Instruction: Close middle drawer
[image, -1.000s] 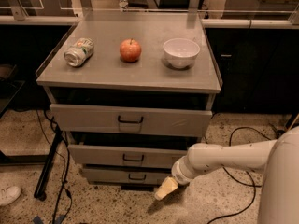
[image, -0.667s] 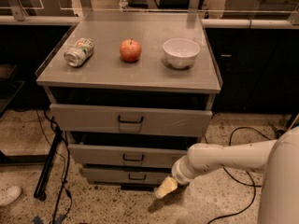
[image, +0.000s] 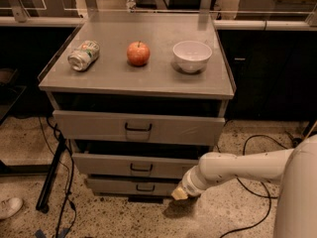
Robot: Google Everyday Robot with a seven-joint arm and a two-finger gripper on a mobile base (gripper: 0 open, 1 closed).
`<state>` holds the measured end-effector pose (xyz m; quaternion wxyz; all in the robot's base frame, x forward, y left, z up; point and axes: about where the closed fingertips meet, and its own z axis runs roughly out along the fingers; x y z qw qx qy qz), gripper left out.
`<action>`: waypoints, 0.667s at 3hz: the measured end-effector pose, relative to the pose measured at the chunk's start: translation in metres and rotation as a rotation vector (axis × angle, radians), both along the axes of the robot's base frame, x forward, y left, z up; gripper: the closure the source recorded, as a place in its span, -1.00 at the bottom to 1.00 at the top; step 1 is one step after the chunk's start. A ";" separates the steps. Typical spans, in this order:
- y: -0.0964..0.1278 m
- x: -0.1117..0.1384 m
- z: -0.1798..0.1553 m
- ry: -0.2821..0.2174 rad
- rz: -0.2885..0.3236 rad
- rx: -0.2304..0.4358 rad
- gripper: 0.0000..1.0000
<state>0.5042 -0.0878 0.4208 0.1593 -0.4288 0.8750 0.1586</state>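
Note:
The middle drawer (image: 109,165) is a shallow grey drawer with a small dark loop handle (image: 141,168). It stands out a little from the cabinet, under the taller top drawer (image: 99,125), which also stands out. My gripper (image: 179,194) is at the end of my white arm (image: 237,166). It is low at the cabinet's front right, by the right end of the bottom drawer (image: 111,186), just below the middle drawer's right corner. It holds nothing that I can see.
On the cabinet top (image: 119,76) lie a tipped can (image: 83,55), a red apple (image: 138,53) and a white bowl (image: 191,55). Black cables (image: 250,143) trail on the speckled floor to the right. A dark stand leg (image: 52,175) is at the left.
My gripper has partly closed but has hardly moved. The drawers and the things on top have not moved.

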 end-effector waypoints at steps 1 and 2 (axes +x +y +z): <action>0.014 0.018 0.003 -0.034 0.028 0.025 0.60; 0.042 0.056 0.005 -0.101 0.068 0.049 1.00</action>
